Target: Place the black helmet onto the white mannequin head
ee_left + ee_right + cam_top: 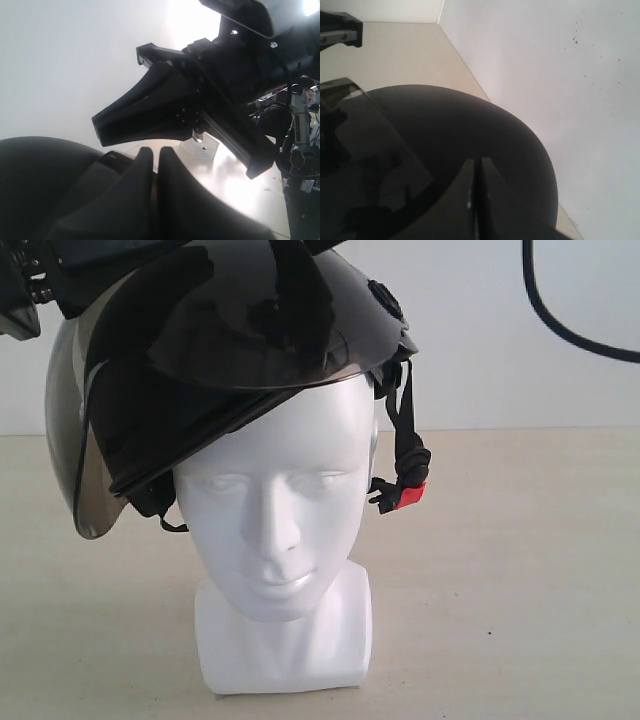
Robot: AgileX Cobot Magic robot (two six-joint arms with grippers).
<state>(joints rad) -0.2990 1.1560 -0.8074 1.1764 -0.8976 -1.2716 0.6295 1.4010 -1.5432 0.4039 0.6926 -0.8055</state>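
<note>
The black helmet (250,330) sits tilted on top of the white mannequin head (275,500), which faces the exterior camera. Its smoky visor (70,440) hangs down on the left, and the red buckle (410,496) dangles on its strap at the right. In the left wrist view my left gripper (156,149) is shut, with a thin brownish edge of the helmet (35,170) between its fingers. My right gripper (476,161) is shut with nothing held, its tips over the helmet's dome (470,125). It also shows in the left wrist view as the right gripper (100,130).
The head stands on a beige table (520,590) before a white wall. A black cable (560,320) loops down at the upper right. The left arm's black body (20,300) fills the upper left corner. A white mesh basket (200,147) stands farther off.
</note>
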